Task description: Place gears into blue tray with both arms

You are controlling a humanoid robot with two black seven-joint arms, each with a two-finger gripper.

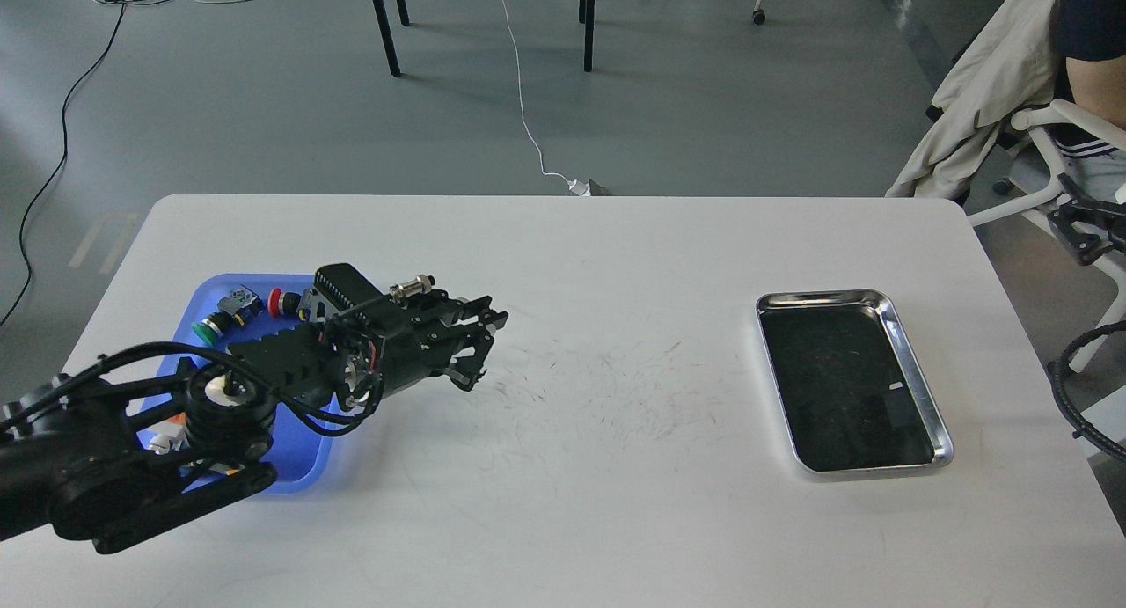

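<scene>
One arm out past the blue tray [202, 293].
My left fingers [479, 348] hung just over the desk [616, 467] beside it, slightly parted, holding nothing visible; I saw no gears anywhere, steel tray [915, 370] included.

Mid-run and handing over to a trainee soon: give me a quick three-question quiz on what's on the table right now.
1. True or false: the left claw hangs over the steel tray.
2. Which cap colours do the push buttons in the blue tray show? A) green and red B) yellow and purple C) orange only
3. Fill in: seen from the head, the steel tray lies to the ___ of the blue tray.

Key: 1 false, it is beside the blue tray; 2 A; 3 right.
</scene>
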